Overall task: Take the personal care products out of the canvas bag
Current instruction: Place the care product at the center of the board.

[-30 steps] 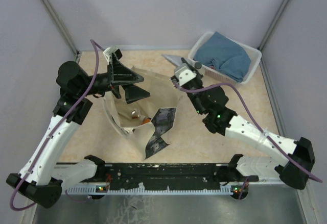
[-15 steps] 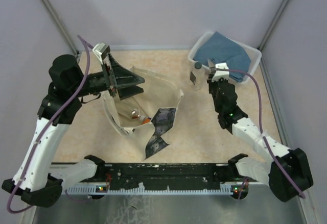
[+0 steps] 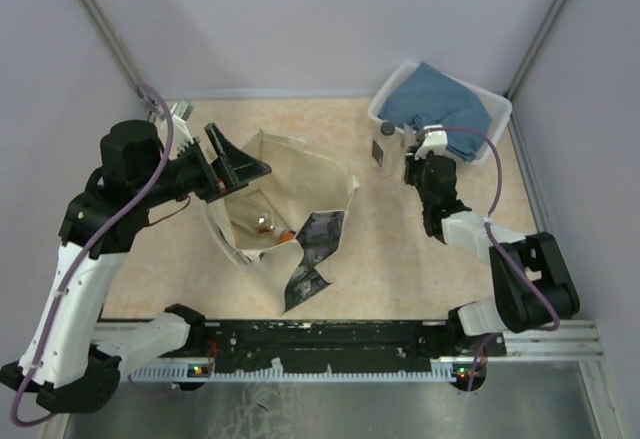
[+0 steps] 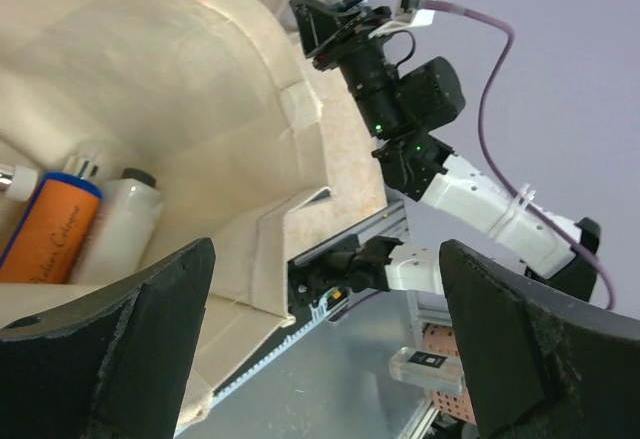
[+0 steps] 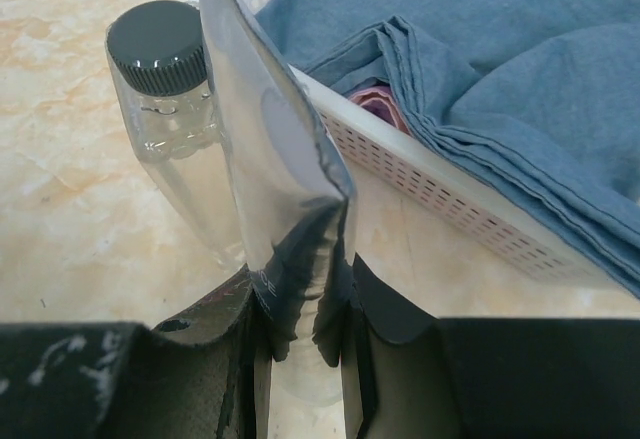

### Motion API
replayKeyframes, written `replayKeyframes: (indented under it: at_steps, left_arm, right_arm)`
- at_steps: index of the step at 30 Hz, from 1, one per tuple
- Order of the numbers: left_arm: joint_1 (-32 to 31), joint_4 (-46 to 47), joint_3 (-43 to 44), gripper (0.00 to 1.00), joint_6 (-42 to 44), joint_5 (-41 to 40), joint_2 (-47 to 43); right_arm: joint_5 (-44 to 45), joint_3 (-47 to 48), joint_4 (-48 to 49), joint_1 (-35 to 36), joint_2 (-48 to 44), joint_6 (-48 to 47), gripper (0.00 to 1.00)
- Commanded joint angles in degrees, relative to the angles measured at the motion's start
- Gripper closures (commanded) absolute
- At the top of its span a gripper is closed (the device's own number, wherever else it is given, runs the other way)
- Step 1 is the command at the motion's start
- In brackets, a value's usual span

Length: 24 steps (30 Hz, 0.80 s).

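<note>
bag (image 3: 300, 174) of matt cream cloth; pouch (image 5: 270, 189) glossy, crinkled silver foil; bottle (image 5: 175, 134) clear plastic, ribbed matt cap (image 5: 157, 49); basket (image 5: 430, 174) white perforated plastic.

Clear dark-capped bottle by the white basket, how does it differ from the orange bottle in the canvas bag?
The clear dark-capped bottle stands upright beside the white perforated basket; the orange bottle lies on its side inside the cream canvas bag. The clear bottle is see-through, the orange bottle opaque with lettering. Both are small bottles.
</note>
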Motion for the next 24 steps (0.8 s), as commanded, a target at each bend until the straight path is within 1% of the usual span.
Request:
replayKeyframes:
  at_steps: [1, 3, 8, 13, 14, 21, 24]
  left_arm:
    - [-0.17, 0.4, -2.58, 0.01, 2.63, -2.54, -0.83]
    - [-0.16, 1.51, -4.0, 0.01, 2.08, -2.76, -1.84]
    - [-0.21, 1.44, -4.55, 0.01, 2.01, -4.57, -3.31]
    - [-0.2, 0.25, -4.39, 0.01, 2.19, -5.61, -4.1]
    - [-0.2, 0.18, -4.47, 0.01, 2.17, -5.67, -4.2]
    - [-0.15, 0.3, -4.89, 0.01, 2.46, -5.64, -3.95]
    - [-0.14, 0.6, -5.23, 0.01, 2.43, -5.25, -3.77]
  right_arm:
    - [-2.28, 1.46, 23.01, -1.01, 4.69, -0.83, 1.0]
    - [-3.13, 0.14, 30.2, -1.81, 7.71, -0.5, 1.0]
    - [-4.38, 0.14, 40.54, -3.03, 15.02, 0.33, 1.0]
    - [-4.96, 0.93, 42.66, -3.12, 19.51, 1.49, 1.0]
    - [-5.05, 0.68, 44.43, -3.13, 19.92, 1.67, 1.0]
    - [-5.29, -1.32, 46.34, -3.11, 20.54, 0.37, 1.0]
    - [-4.45, -2.18, 45.24, -3.16, 19.81, -0.07, 1.0]
